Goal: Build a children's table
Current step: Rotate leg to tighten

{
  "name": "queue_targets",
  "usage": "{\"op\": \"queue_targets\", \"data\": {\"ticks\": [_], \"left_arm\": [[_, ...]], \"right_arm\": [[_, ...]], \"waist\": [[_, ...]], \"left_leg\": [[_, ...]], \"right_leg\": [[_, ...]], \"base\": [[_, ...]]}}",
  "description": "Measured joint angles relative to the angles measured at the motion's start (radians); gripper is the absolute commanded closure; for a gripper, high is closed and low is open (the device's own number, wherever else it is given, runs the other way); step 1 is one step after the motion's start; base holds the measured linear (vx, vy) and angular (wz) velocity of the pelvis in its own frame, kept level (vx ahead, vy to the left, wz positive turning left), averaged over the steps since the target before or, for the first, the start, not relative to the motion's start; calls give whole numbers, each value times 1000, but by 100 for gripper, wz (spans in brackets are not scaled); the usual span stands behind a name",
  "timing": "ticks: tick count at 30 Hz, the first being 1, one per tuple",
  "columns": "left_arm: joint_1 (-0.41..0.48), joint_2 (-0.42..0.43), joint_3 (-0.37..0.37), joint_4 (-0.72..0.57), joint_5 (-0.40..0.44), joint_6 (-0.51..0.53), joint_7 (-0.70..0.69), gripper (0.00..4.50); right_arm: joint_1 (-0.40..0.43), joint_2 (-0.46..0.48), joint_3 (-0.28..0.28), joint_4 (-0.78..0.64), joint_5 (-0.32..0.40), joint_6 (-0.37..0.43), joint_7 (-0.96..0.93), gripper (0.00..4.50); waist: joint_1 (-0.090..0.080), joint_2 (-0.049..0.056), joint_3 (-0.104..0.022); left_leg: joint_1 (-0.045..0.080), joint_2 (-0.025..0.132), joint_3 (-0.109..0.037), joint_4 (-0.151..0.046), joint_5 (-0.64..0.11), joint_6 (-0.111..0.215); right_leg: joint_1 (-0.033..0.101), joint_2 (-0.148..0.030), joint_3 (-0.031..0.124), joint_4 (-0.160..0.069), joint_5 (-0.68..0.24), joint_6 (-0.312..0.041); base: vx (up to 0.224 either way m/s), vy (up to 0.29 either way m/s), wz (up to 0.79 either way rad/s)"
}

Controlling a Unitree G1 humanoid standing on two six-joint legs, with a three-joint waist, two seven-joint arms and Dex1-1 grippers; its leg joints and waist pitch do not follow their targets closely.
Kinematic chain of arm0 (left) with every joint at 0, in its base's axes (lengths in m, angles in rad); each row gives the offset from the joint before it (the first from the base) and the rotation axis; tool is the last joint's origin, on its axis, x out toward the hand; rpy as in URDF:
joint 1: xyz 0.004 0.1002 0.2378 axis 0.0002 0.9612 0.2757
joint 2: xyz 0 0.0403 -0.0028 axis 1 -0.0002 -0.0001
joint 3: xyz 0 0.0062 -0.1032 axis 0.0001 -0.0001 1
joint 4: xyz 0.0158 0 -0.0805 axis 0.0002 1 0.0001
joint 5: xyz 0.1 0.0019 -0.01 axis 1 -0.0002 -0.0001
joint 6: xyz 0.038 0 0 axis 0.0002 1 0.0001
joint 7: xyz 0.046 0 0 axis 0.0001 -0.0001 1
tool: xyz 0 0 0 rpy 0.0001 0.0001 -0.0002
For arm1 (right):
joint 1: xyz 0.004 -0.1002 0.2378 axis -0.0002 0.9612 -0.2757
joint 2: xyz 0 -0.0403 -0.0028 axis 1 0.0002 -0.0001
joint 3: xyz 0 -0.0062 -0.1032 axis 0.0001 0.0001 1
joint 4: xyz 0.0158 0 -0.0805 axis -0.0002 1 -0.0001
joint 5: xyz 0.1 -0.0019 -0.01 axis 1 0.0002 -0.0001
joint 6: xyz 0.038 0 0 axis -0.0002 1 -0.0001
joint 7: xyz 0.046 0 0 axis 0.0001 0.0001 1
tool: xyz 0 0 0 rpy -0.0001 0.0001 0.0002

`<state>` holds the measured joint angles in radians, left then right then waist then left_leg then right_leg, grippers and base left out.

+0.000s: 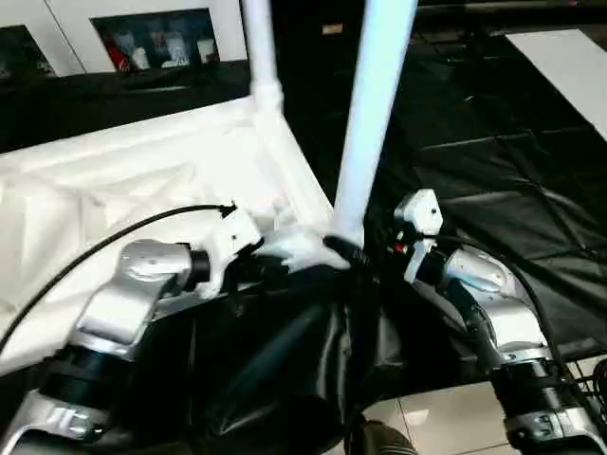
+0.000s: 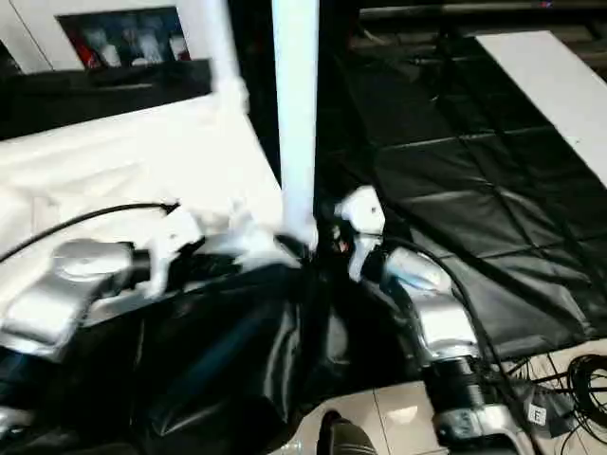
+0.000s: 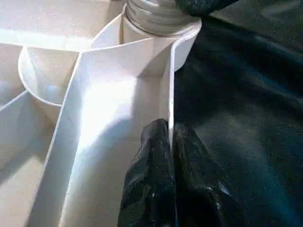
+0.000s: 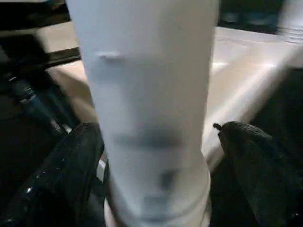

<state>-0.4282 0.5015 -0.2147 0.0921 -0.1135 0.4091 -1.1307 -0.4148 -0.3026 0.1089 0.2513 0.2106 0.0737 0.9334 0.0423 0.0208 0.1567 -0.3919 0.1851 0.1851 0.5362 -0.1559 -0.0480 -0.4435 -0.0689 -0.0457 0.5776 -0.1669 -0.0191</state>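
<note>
Left wrist view: left end effector pinches tabletop rim; right wrist view: right end effector straddles leg, fingers apart.

No readable text, brand or number anywhere, except one letter. A small white tag on a dark object on the floor by the cables carries one dark letter, E. Items behind the cabinet glass are red and white blurs; any printing on them is illegible.
</note>
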Motion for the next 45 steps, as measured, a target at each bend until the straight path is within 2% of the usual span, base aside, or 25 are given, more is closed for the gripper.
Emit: {"op": "queue_targets", "data": {"ticks": [3,6,8,10,11,21,33,39,45], "left_arm": [[0,5,-10,0,0,-1,-17,450],[-1,4,-22,2,0,-3,-22,450],[-5,3,-27,4,0,-3,-22,450],[-6,2,-31,5,0,-4,-27,450],[-7,2,-32,5,0,-4,-29,450],[-13,3,-38,19,0,-19,-30,450],[-15,4,-37,29,0,-26,-29,450],[-48,-47,-37,73,33,-29,62,450],[-101,-184,-37,121,97,60,250,450]], "right_arm": [[2,-24,24,-5,1,-13,53,29],[1,-27,38,-4,-8,-23,71,29],[1,-27,52,4,-13,-33,79,62],[-1,-32,57,10,-21,-42,80,65],[-4,-34,58,13,-22,-43,82,93],[-21,-46,62,59,-44,-91,92,176],[-22,-32,63,89,-47,-130,75,185],[-24,57,7,121,-47,-80,-106,185],[-41,202,-65,130,-122,4,-473,186]], "waist": [[2,0,1],[2,0,2],[1,0,2],[2,0,2],[2,0,2],[5,0,2],[2,0,2],[-7,0,1],[-10,1,-2]], "left_leg": [[1,1,3,4,0,0],[6,4,12,5,0,-1],[6,4,15,5,-2,-5],[5,4,16,7,-2,-4],[5,4,16,8,-1,-2],[5,4,16,10,0,-1],[5,5,16,12,0,-1],[7,4,16,15,-2,-5],[9,2,16,17,-2,-6]], "right_leg": [[2,-1,0,2,1,-1],[5,-4,0,2,2,-1],[5,-5,1,2,2,-1],[6,-6,2,2,2,-1],[6,-6,2,2,2,-1],[6,-6,2,5,2,-1],[6,-6,2,7,2,-1],[8,-6,4,9,4,-2],[11,-8,7,8,0,4]], "base": [[0,0,0],[0,0,0],[0,0,0],[0,0,0],[0,0,0],[0,0,0],[0,0,0],[0,0,0],[0,0,0]]}}
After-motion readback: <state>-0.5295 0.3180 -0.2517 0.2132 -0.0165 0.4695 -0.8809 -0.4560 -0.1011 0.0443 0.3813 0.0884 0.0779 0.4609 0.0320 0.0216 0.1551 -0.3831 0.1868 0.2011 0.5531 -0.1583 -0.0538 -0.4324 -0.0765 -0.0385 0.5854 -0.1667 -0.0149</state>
